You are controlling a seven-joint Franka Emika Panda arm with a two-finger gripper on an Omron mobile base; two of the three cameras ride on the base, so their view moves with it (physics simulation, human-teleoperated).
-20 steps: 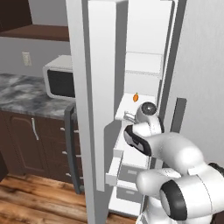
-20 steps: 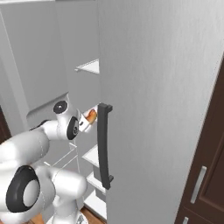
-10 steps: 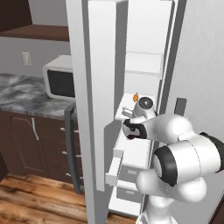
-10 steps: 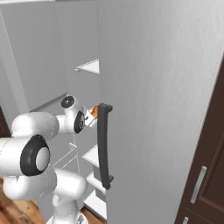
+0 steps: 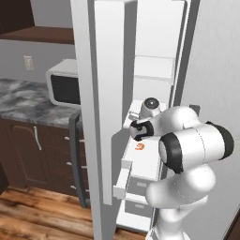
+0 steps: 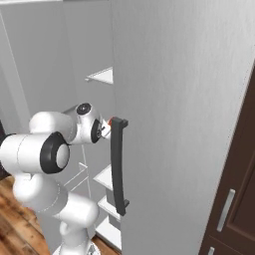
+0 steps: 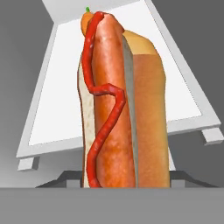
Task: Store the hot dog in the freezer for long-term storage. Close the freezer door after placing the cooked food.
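**Hot dog carried in over the freezer shelf, not yet set down**

My elbow has swung up high in the last moment and my wrist has kept nearly the same tilt. My pincer has come in close to the open front of the tall white freezer compartment. It is pinching the tan-orange bun with the dark red sausage, which stands on end between the fingers. Beyond it lies a flat white shelf, tilted in the hand view, with a small orange carrot-like tip peeking out at the shelf's far end.

So I judge the carrying is nearly over. What is left is to lower the bun, let it go and draw back. The tall light-grey freezer door stands wide open on the left and has not yet been closed. Further down inside the freezer, a small curled orange piece lies on a white surface below my hand.
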